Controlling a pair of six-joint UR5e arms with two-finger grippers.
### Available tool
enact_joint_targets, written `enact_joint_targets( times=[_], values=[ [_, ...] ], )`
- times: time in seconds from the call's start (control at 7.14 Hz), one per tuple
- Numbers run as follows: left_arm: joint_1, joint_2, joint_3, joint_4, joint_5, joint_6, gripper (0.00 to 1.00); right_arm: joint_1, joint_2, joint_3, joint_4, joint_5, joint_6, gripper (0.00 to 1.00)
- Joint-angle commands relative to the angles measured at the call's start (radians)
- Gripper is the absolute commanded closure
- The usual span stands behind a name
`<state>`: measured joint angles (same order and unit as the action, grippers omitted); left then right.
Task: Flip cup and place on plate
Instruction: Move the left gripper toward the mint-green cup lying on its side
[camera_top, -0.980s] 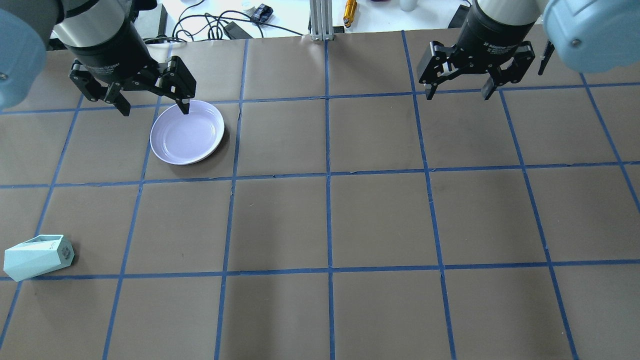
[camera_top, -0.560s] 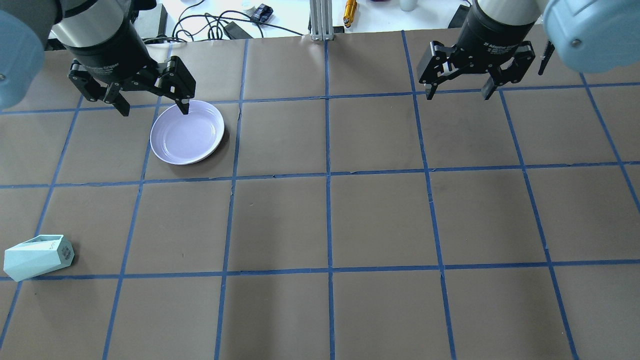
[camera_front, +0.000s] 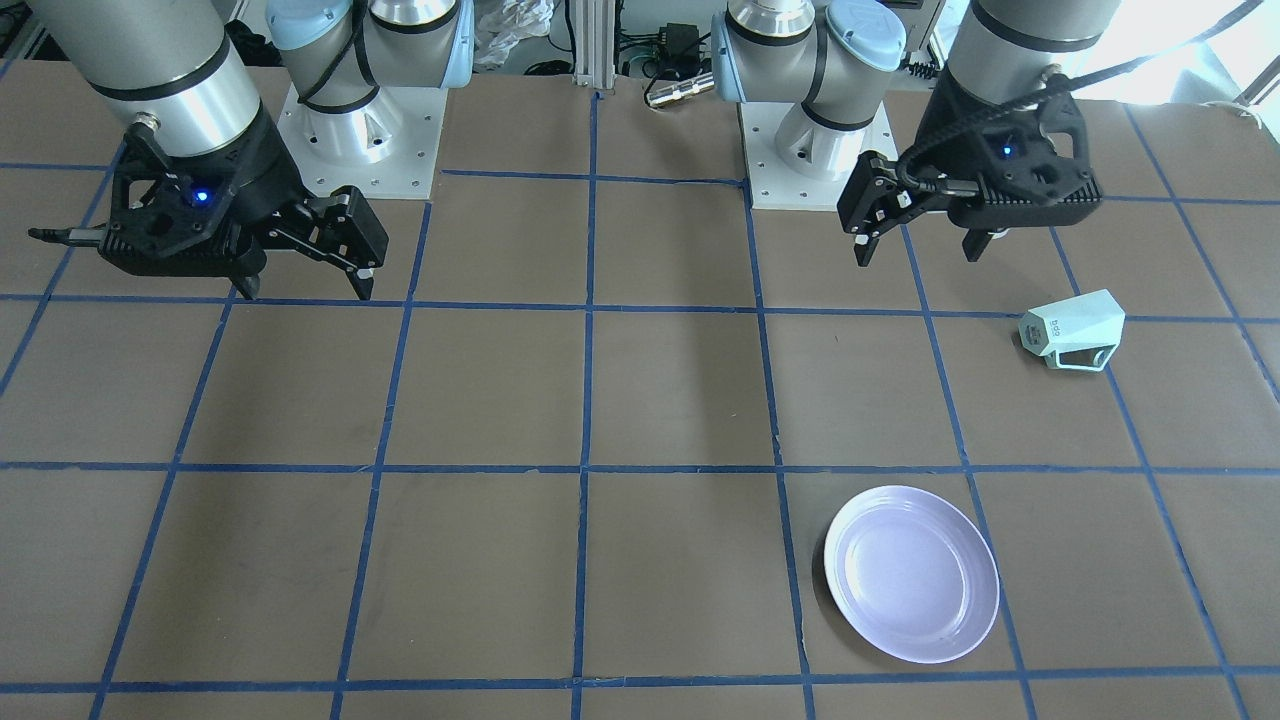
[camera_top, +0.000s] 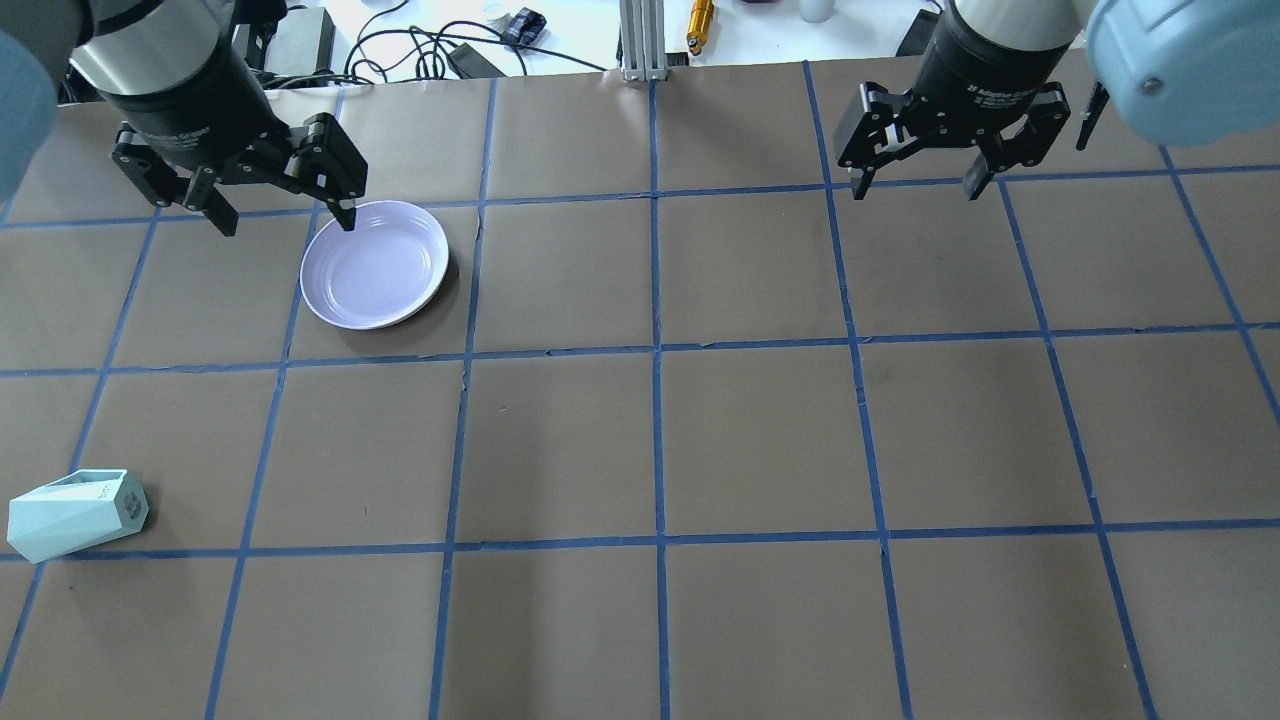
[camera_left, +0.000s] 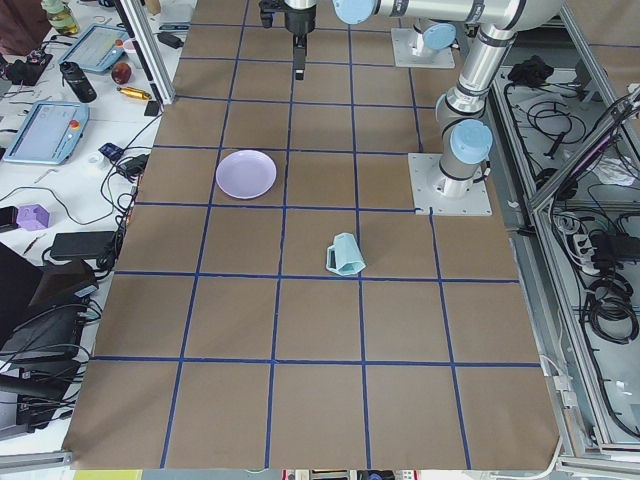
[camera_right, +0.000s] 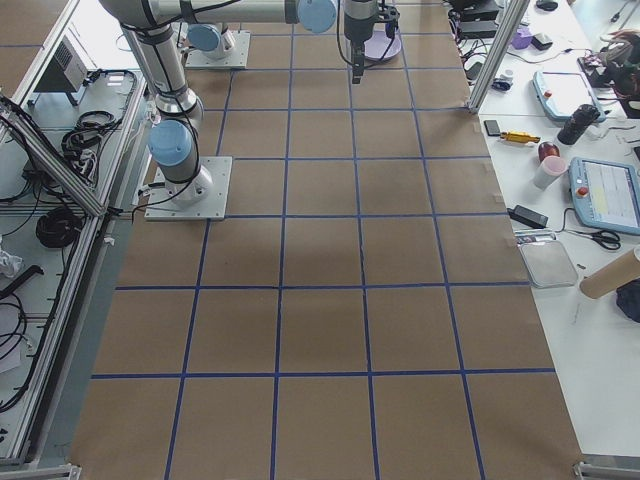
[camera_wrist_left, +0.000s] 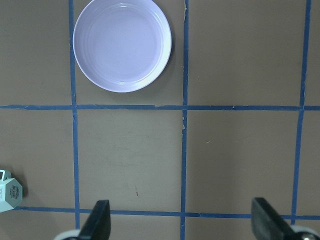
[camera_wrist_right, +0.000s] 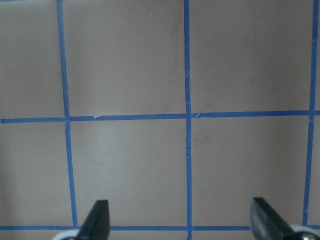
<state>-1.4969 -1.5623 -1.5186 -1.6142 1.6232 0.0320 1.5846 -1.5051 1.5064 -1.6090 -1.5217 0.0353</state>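
Observation:
The pale mint-green cup lies on its side near the table's left edge, with its lettered base toward the middle. It also shows in the front view, the exterior left view and at the left wrist view's edge. The lavender plate sits empty farther out, also seen in the front view and the left wrist view. My left gripper hangs open and empty high above the table. My right gripper is open and empty, high over the right half.
The brown table carries a blue tape grid. Cables, tools and a metal post lie beyond its far edge. Both arm bases stand at the robot's side of the table.
My left gripper has shifted a little to the left in the overhead view, still open. The right gripper, cup and plate have not moved.

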Motion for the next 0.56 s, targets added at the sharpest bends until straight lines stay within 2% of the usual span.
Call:
enact_joint_targets(
  times=[0.0, 0.42],
  values=[
    [0.152, 0.014, 0.003, -0.097, -0.002, 0.188, 0.00, 0.000, 0.000, 0.000, 0.000, 0.000, 0.000, 0.00],
    [0.367, 0.008, -0.003, -0.148, 0.001, 0.493, 0.00, 0.000, 0.000, 0.000, 0.000, 0.000, 0.000, 0.00]
  ],
)
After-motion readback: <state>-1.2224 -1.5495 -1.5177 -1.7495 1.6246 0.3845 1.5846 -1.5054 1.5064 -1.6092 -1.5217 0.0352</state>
